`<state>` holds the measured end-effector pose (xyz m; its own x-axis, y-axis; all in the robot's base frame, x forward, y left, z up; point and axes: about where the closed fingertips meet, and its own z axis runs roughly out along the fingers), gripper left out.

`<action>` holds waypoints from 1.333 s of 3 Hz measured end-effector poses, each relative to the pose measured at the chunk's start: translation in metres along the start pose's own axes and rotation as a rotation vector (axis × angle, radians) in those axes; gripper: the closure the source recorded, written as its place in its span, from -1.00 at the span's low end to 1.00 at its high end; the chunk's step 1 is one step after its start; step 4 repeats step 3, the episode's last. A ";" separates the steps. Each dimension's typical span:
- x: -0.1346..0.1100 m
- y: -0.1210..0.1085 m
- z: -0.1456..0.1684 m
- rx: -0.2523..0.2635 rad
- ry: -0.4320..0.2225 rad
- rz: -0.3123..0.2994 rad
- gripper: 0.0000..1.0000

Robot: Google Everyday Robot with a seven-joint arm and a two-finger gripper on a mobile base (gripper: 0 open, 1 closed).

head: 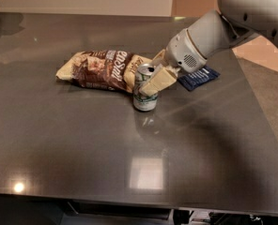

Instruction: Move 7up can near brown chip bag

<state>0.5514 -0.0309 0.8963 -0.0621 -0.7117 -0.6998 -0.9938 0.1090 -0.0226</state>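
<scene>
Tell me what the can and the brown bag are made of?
The 7up can looks like shiny metal, likely aluminium: its top glints. The brown chip bag seems thin crinkly plastic film with glossy creases. The gripper is letting go of the can.
</scene>
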 end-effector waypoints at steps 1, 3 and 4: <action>-0.001 0.001 0.001 -0.003 0.001 -0.002 -0.74; -0.002 0.001 0.003 -0.006 0.001 -0.004 -1.00; -0.002 0.001 0.003 -0.006 0.001 -0.004 -1.00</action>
